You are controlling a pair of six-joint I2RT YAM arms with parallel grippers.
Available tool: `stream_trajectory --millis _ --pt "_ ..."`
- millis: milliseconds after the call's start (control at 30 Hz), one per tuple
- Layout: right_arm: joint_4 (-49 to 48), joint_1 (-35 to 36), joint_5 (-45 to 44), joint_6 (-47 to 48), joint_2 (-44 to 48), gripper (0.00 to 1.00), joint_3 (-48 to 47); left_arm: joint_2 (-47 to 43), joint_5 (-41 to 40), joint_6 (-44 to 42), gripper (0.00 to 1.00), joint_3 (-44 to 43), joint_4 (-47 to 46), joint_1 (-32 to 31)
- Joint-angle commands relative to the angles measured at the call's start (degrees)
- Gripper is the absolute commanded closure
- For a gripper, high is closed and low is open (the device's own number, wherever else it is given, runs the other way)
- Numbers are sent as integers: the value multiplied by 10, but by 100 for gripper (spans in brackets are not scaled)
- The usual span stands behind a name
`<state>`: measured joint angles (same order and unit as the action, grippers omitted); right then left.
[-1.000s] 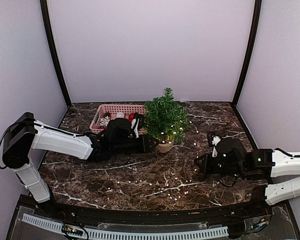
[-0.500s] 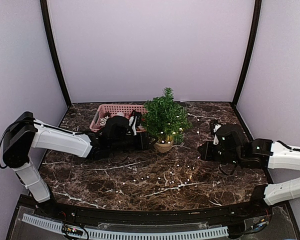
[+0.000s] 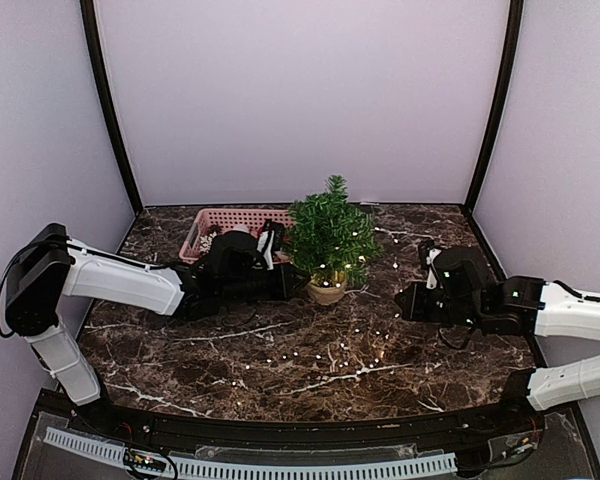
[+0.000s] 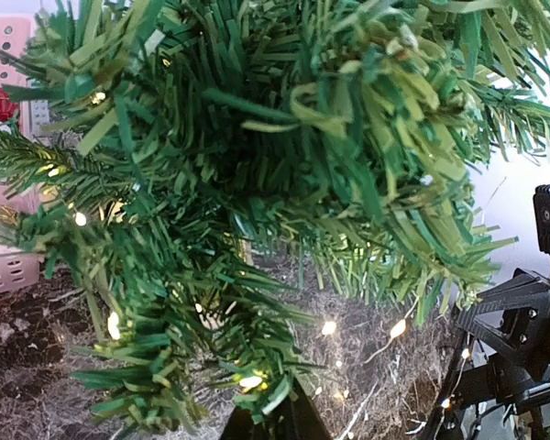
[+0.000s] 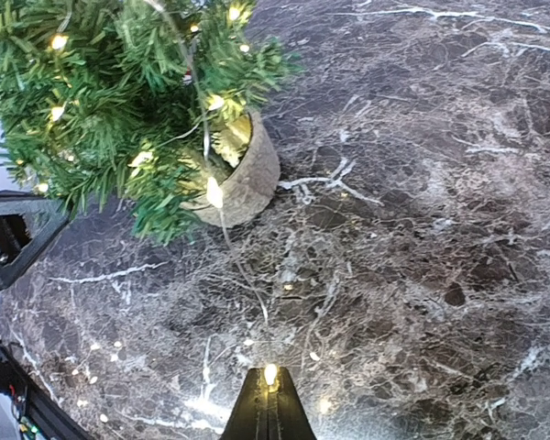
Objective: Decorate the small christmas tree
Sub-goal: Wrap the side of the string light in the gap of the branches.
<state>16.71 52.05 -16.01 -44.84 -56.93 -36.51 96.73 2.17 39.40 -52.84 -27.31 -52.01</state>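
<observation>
Left gripper (image 4: 277,414) jaws are closed beneath the small christmas tree (image 3: 330,238); whether they grasp anything cannot be told. Right gripper (image 5: 269,376) jaws, beside the tree, clamp the light string (image 5: 214,193).

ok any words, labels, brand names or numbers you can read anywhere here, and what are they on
None: no view shows any readable text.
The tree, its pot, the basket and the table show no lettering.
The coloured specks on the front rail are too small to read.
</observation>
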Motion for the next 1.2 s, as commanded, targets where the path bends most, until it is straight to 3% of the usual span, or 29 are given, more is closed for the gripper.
stream_trajectory --millis 0,267,767,933,1167 --pt "-27 -4 32 -6 21 100 24 -37 -6 -3 94 14 3 17" --pt "-33 -4 83 -29 67 100 83 -58 9 -22 95 35 7 38" --pt "-89 23 143 -37 32 100 127 -48 38 -37 96 33 15 66" --pt "-100 24 130 -64 -3 100 148 -47 42 -44 96 32 15 71" --pt "-99 23 69 -68 -69 100 93 -55 54 -97 97 48 -1 75"
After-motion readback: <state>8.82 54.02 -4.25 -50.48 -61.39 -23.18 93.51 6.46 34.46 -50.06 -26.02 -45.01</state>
